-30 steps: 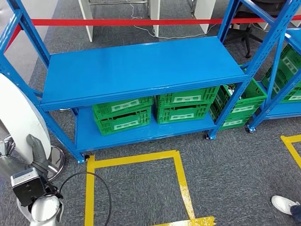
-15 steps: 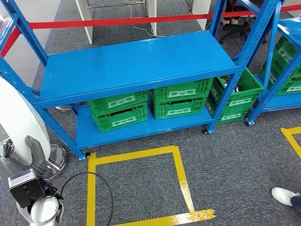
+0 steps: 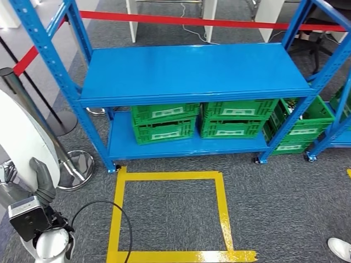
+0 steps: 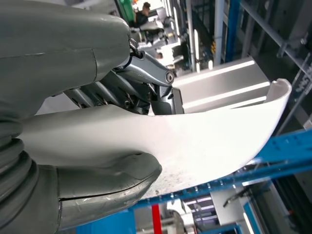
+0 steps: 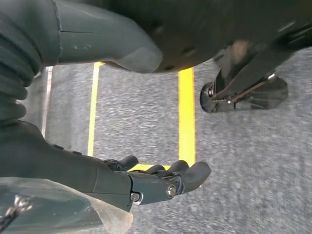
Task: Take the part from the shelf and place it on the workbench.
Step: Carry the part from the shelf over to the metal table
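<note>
L hand (image 4: 110, 141) grips the big white curved part (image 4: 221, 131), thumb under and fingers over, held low at the robot's left, off the blue shelf (image 3: 194, 71). R hand (image 5: 154, 180) hangs over carpet, fingers apart, holding nothing. Risk: the long part could clip a shelf post (image 3: 54, 66) or the barrier stand (image 3: 77, 164) nearby and twist out of a one-hand grip.
</note>
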Controlling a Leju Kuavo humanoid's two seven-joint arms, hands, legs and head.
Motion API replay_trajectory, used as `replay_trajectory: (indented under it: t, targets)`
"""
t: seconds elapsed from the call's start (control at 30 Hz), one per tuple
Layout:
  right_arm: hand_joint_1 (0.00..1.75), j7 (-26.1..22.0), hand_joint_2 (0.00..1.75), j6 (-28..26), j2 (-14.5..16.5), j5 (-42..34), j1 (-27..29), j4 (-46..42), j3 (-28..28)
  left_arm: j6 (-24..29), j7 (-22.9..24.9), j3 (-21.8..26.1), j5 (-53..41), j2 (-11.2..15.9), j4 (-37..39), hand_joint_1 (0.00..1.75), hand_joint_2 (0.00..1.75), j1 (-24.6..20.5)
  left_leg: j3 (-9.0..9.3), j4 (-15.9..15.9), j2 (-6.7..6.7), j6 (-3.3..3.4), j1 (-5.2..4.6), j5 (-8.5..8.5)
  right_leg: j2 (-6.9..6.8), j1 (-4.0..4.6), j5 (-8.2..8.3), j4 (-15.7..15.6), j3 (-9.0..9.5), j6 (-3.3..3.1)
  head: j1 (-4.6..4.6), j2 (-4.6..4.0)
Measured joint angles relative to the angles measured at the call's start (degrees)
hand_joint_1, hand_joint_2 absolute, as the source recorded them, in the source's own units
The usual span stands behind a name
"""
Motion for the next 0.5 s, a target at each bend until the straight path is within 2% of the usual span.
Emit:
replay_trajectory:
  t: [0.03, 0.07, 0.1, 0.13, 0.17, 0.2, 0.23, 0.27, 0.33, 0.37, 0.4, 0.47, 0.5]
  targets:
    - [0.0, 0.01, 1.75, 0.04, 0.0, 0.01, 0.08, 0.0, -0.01, -0.01, 0.01, 0.01, 0.04, 0.0, 0.01, 1.75, 1.75, 0.01, -0.25, 0.02, -0.62, 0.04, -0.1, 0.21, 0.19, 0.01, -0.55, 2.31, -1.0, -0.06, -0.01, 0.0]
    - [0.0, 0.02, 1.75, 0.05, -0.01, 0.03, 0.15, 0.0, -0.02, 0.0, 0.01, 0.02, 0.08, 0.0, 0.02, 1.75, 1.75, 0.01, -0.42, 0.04, -1.29, 0.02, -0.18, 0.39, 0.33, 0.02, 0.14, 2.33, -0.9, -0.18, 0.01, 0.0]
    - [0.0, 0.02, 1.75, 0.06, -0.01, 0.07, 0.18, 0.0, -0.03, 0.0, 0.01, 0.02, 0.11, 0.0, 0.03, 1.75, 1.75, 0.01, -0.51, 0.06, -2.01, -0.05, -0.24, 0.54, 0.62, 0.02, 1.85, 0.08, 0.32, -0.37, -0.01, 0.0]
    - [0.0, 0.01, 1.75, 0.06, -0.01, 0.1, 0.18, 0.0, -0.03, 0.0, 0.0, 0.02, 0.14, 0.0, 0.03, 1.75, 1.75, 0.01, -0.56, 0.08, -2.72, -0.16, -0.29, 0.67, 1.41, 0.02, 4.08, -3.79, 2.35, -0.65, 0.0, 0.0]
    - [0.0, -0.01, 1.75, 0.07, -0.03, 0.13, 0.16, 0.0, -0.03, 0.0, 0.01, 0.02, 0.16, 0.0, 0.03, 1.75, 1.75, 0.0, -0.65, 0.17, -3.38, -0.32, -0.4, 0.79, 2.82, -0.03, 5.82, -7.95, 4.44, -0.95, -0.01, 0.0]
    - [0.0, -0.02, 1.75, 0.11, -0.04, 0.16, 0.15, 0.0, -0.02, -0.01, 0.0, -0.02, 0.18, 0.0, 0.03, 1.75, 1.75, -0.04, -0.85, 0.33, -4.01, -0.51, -0.47, 0.92, 4.05, -0.13, 6.84, -11.45, 6.11, -1.16, -0.02, 0.0]
    - [0.0, -0.03, 1.75, 0.15, -0.06, 0.18, 0.14, 0.0, -0.02, 0.0, 0.0, -0.05, 0.19, 0.01, 0.03, 1.75, 1.75, -0.07, -1.14, 0.47, -4.56, -0.77, -0.49, 1.09, 4.99, -0.2, 7.17, -13.47, 7.16, -1.29, -0.05, 0.0]
    - [0.0, -0.04, 1.75, 0.19, -0.07, 0.2, 0.12, 0.0, -0.02, 0.0, 0.0, -0.06, 0.19, 0.01, 0.03, 1.75, 1.75, -0.1, -1.49, 0.57, -5.15, -1.11, -0.46, 1.32, 5.26, -0.22, 6.99, -14.19, 7.54, -1.36, -0.07, 0.0]
    - [0.0, -0.06, 1.75, 0.25, -0.05, 0.21, 0.11, 0.0, -0.03, 0.02, -0.01, -0.04, 0.19, 0.05, 0.02, 1.75, 1.75, -0.08, -2.09, 0.78, -6.06, -1.84, -0.33, 1.61, 3.97, -0.29, 7.24, -14.41, 7.76, -1.66, -0.08, 0.0]
    - [0.0, -0.09, 1.75, 0.27, -0.04, 0.21, 0.12, 0.0, -0.03, 0.02, -0.01, 0.0, 0.19, 0.08, 0.02, 1.75, 1.75, -0.07, -2.51, 1.47, -5.55, -2.18, -0.36, 1.13, 3.23, -0.39, 7.46, -14.54, 7.74, -1.91, -0.24, 0.0]
    - [0.0, -0.12, 1.75, 0.29, -0.02, 0.21, 0.15, 0.0, -0.03, 0.01, -0.01, 0.01, 0.2, 0.11, 0.01, 1.75, 1.75, -0.08, -3.29, 3.14, -4.45, -2.51, -0.4, -0.01, 2.41, -0.51, 7.66, -14.7, 7.73, -2.14, -0.51, 0.0]
    - [0.0, -0.17, 1.75, 0.3, -0.02, 0.22, 0.23, 0.0, -0.03, 0.01, 0.01, 0.02, 0.25, 0.15, 0.01, 1.75, 1.75, -0.11, -6.13, 9.75, -1.59, -3.11, -0.24, -3.83, 0.78, -0.57, 7.79, -14.78, 7.63, -2.35, -1.02, 0.0]
    - [0.0, -0.17, 1.75, 0.3, -0.02, 0.21, 0.29, 0.0, -0.03, 0.01, 0.01, 0.01, 0.29, 0.15, 0.02, 1.75, 1.75, -0.1, -7.71, 13.59, -0.85, -3.37, -0.06, -5.53, -0.13, -0.53, 7.8, -14.75, 7.54, -2.37, -1.13, 0.0]
